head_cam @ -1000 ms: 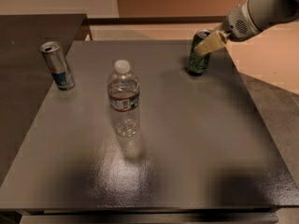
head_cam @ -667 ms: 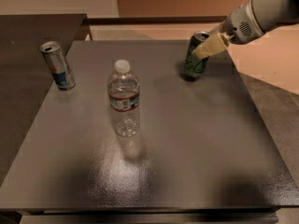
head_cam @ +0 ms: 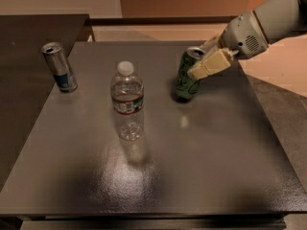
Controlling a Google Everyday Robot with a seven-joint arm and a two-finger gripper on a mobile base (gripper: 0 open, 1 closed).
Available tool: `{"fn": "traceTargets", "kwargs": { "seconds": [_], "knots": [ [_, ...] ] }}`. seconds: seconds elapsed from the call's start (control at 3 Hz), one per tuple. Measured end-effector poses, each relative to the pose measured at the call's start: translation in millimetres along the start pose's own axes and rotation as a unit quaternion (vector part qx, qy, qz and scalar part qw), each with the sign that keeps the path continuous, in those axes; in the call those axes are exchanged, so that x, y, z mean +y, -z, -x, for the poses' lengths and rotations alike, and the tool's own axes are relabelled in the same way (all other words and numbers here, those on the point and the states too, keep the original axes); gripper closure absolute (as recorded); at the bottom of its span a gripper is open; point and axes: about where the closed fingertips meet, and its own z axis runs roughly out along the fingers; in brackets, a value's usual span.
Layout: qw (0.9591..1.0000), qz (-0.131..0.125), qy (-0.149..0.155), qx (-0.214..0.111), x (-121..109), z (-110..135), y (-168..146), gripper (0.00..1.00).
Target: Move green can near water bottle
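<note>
The green can (head_cam: 186,78) is dark green with pale markings and a silver top. It is held slightly tilted just above the dark table (head_cam: 201,157), right of centre. My gripper (head_cam: 204,63) reaches in from the upper right and is shut on the can's upper part, with a cream finger (head_cam: 210,64) across its side. The water bottle (head_cam: 127,102) is clear with a white cap and a dark label band. It stands upright to the can's left, a short gap away.
A slim silver-and-blue can (head_cam: 59,67) stands near the table's left edge at the back. A darker counter (head_cam: 29,37) adjoins the table on the left. The floor drops off beyond the right edge.
My gripper has carried the green can from the table's far right back area leftward and forward, closer to the water bottle. The bottle and the silver-and-blue can have not moved.
</note>
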Motion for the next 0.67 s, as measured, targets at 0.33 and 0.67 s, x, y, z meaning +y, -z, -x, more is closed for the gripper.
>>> {"fn": "traceTargets", "kwargs": {
  "seconds": [0.33,0.67],
  "knots": [
    [0.9987,0.042,0.028,0.012,33,5,-25,1.0],
    [0.996,0.069,0.05,0.026,57,10,-47,1.0]
  ]
}}
